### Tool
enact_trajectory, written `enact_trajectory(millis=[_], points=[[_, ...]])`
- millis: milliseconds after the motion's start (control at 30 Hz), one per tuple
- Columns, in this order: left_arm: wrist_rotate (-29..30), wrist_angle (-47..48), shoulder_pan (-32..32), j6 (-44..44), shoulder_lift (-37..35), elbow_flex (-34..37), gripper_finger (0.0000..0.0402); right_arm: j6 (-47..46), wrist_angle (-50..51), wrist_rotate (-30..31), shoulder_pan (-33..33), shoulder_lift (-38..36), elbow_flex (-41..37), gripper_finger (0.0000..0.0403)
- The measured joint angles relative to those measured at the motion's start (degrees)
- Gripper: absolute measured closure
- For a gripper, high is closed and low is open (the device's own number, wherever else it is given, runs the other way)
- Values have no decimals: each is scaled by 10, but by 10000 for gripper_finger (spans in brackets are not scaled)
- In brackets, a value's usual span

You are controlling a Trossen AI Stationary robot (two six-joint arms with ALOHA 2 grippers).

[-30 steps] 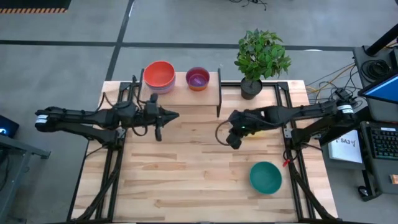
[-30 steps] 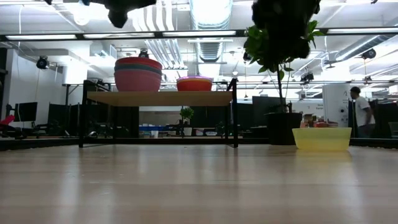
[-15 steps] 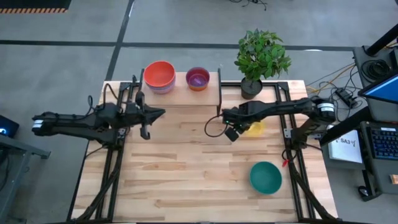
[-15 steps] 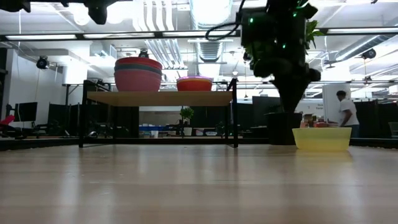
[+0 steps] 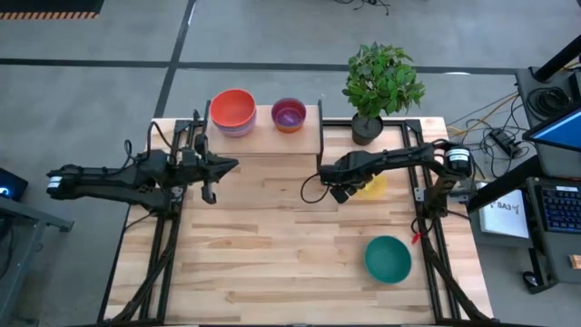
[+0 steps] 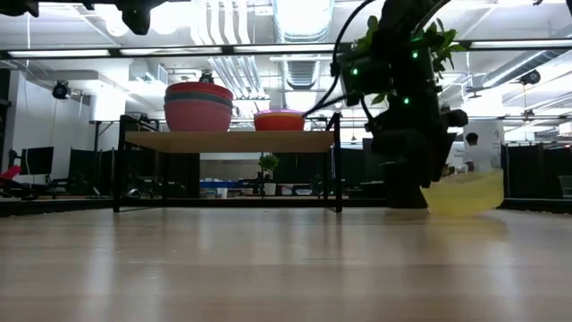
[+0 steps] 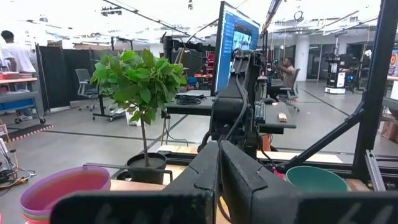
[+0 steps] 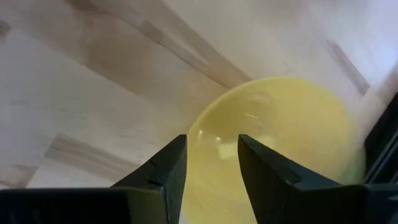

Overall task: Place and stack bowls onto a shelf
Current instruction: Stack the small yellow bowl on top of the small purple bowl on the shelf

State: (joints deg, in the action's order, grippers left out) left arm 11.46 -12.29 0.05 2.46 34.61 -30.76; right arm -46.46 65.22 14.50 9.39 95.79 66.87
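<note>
High view: the shelf [image 5: 272,141] is seen at the far edge of the table [image 5: 272,263], with a stack topped by the red-orange bowl [image 5: 232,109] on its left part and the purple bowl [image 5: 289,113] beside it. The teal bowl [image 5: 388,258] lies alone on the table's near right part. The right gripper [image 5: 342,193] is placed at the yellow bowl [image 5: 371,187], just right of the shelf and near the potted plant [image 5: 381,82]. The left gripper [image 5: 211,191] is held over the table's left part, below the shelf.

Low view: the yellow bowl [image 6: 465,193] is seen tilted, its left side hidden by the right gripper [image 6: 420,170].

Left wrist view: the left gripper's fingers [image 7: 239,177] are pressed together, and nothing is held.

Right wrist view: the right gripper's fingers [image 8: 165,168] are parted, straddling the yellow bowl's [image 8: 292,130] rim, one inside and one outside. Whether it is gripped cannot be told.
</note>
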Motion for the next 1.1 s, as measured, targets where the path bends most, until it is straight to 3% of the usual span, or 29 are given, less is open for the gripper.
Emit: enact_trajectory(millis=[267,833,1100], points=[[0,0,0,0,1,0,402,4,2,-4,0,18,0,268],[0,-1,0,3,7,0,402,-37,-5,5,0,-20,-18,271],[0,-1,0,3,7,-1,402,-62,-40,-2,0,-20,-80,312]])
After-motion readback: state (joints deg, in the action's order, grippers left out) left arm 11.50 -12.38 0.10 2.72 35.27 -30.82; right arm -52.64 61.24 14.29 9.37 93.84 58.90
